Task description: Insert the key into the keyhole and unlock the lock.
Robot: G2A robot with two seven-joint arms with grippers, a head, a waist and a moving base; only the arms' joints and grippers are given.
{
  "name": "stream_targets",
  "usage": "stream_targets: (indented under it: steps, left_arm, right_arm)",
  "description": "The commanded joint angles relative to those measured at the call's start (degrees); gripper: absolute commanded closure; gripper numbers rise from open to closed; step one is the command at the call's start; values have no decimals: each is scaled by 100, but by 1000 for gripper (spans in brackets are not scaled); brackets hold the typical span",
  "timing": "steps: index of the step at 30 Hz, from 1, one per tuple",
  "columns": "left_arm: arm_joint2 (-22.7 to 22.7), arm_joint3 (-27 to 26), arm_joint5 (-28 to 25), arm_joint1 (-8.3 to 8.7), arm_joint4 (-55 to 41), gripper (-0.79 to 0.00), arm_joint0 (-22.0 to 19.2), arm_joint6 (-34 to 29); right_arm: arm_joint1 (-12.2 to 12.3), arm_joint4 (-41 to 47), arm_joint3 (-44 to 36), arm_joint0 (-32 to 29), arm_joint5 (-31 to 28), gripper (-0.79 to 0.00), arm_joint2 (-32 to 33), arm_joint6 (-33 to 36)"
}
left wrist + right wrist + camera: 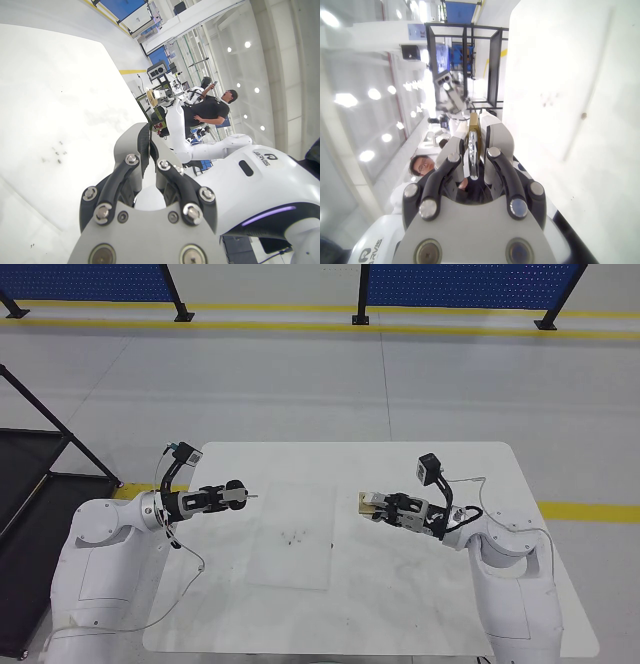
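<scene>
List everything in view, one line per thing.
table: one, white, under both arms
mat: one, pale, middle of the table
specks: a few, dark, on the mat
key: one, metal, tip sticking out of the left gripper, above the table
lock: one, brass, in the right gripper, facing the key, apart from it
rack: one, black, on the floor beside the table
barriers: two, blue, beyond the table
left gripper: one, shut on the key
right gripper: one, shut on the lock
</scene>
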Motion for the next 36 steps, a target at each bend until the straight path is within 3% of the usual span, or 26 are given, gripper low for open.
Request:
stream_targets:
  steps: [1, 14, 26, 36]
  left_arm:
    - [0, 0, 0, 0, 0, 0, 0, 0]
    - [0, 0, 0, 0, 0, 0, 0, 0]
    - [0, 0, 0, 0, 0, 0, 0, 0]
    - [0, 0, 0, 0, 0, 0, 0, 0]
  right_arm:
    - [-1, -6, -2, 0, 15, 0, 3, -3]
    - [-1, -6, -2, 0, 15, 0, 3, -3]
    - [-7, 472, 70, -125, -1230, 0, -520, -1114]
    - [41, 564, 319, 51, -1404, 0, -768, -1191]
